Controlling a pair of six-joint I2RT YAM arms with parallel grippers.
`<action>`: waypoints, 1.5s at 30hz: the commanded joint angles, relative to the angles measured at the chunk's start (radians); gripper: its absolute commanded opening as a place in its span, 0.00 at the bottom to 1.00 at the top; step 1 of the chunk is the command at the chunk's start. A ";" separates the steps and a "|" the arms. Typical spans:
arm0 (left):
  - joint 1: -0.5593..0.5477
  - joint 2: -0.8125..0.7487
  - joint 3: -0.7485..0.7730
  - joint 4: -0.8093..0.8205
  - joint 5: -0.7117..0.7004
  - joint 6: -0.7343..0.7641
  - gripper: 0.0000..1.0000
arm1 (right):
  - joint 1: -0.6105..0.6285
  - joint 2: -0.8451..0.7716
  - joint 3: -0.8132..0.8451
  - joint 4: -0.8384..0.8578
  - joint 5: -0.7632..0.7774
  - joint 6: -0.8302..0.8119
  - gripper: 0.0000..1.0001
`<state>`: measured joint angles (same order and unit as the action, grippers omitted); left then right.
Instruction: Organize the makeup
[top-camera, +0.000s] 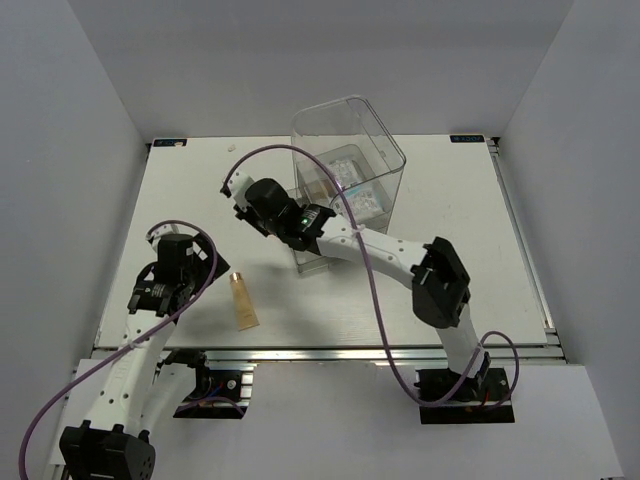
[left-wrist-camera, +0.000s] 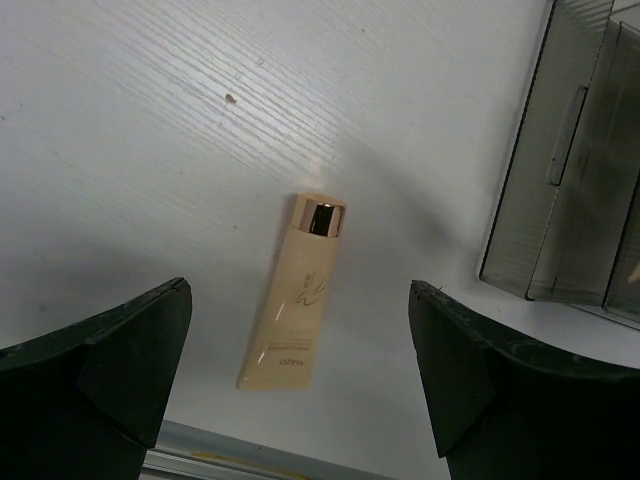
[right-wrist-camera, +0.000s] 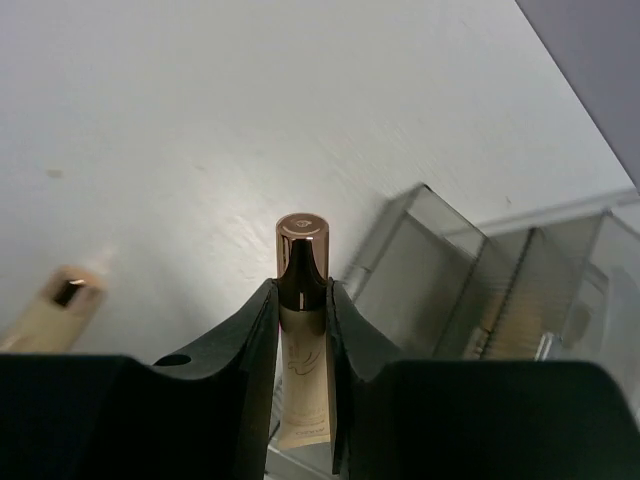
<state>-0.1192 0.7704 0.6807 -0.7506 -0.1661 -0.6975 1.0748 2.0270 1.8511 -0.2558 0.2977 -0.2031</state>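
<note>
Robot lab test cell, white table (top-camera: 200, 190), plain grey walls (top-camera: 70, 150) (three sides), aluminium rail (top-camera: 330, 353)

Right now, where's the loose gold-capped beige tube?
Top view: beige tube lies flat on the white table near its front edge, between left gripper and clear plastic box.

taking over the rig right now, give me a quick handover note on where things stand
Left gripper: open, empty, above the loose tube.
Right gripper: shut on the second tube, cap pointing away from the wrist, next to the clear box.
Done: packets lie inside the box.
Left: put the held tube into the box, then probably the loose one.
</note>
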 joint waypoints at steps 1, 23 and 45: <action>0.007 -0.022 -0.015 0.037 0.053 -0.036 0.98 | -0.038 0.096 0.110 0.015 0.325 0.041 0.00; 0.007 0.033 -0.066 0.102 0.198 -0.034 0.98 | -0.142 0.180 0.100 0.066 0.308 -0.029 0.50; -0.261 0.500 0.057 0.051 -0.030 -0.034 0.86 | -0.253 -0.500 -0.266 0.027 -1.008 -0.121 0.36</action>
<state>-0.3565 1.2488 0.6975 -0.6971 -0.1249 -0.7231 0.8368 1.5337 1.6188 -0.2619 -0.6182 -0.3576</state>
